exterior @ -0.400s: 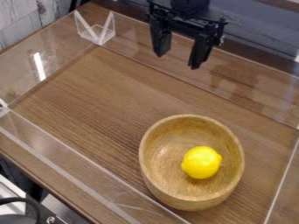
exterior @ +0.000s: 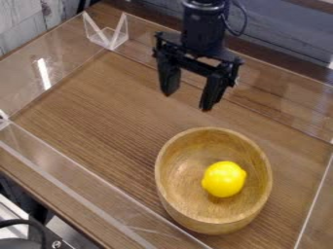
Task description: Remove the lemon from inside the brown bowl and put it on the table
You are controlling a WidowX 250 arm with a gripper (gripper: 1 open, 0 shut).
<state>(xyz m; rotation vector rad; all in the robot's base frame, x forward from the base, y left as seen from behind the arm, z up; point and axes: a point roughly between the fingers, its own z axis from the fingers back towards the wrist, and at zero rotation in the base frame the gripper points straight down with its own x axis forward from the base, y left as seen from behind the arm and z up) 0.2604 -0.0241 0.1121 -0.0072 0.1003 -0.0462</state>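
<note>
Lemon: bright yellow and smooth, the lemon (exterior: 225, 179) sits inside the brown bowl, on its bottom, over toward the right side; I can see bare wood around it.
Bowl: the brown bowl (exterior: 177, 181) is wide, round and light brown, with a thick rim, and stands upright on the near right part of the table.
Table: the table (exterior: 85, 109) is flat, brown and wood-grained, its boards running slantwise from where I look.
Gripper: the black gripper (exterior: 186, 94) hangs over the table at the far side of the bowl, well apart from the lemon, pointing down. Its two fingers are spread wide, as far as they go, one to the left and one to the right, and between them is only air; it has hold of nothing.
Arm: the dark arm (exterior: 203, 21) comes in from the far edge of the view, above the gripper.
Clear walls: see-through plastic edging (exterior: 78, 185) runs along the left side of the table, catching a little light.
Far left corner: a small clear bracket (exterior: 107, 32) with pale edges stands there, to the left of the arm.
Cables: black cables (exterior: 29, 231) curl beyond the table's edge at the near left.
</note>
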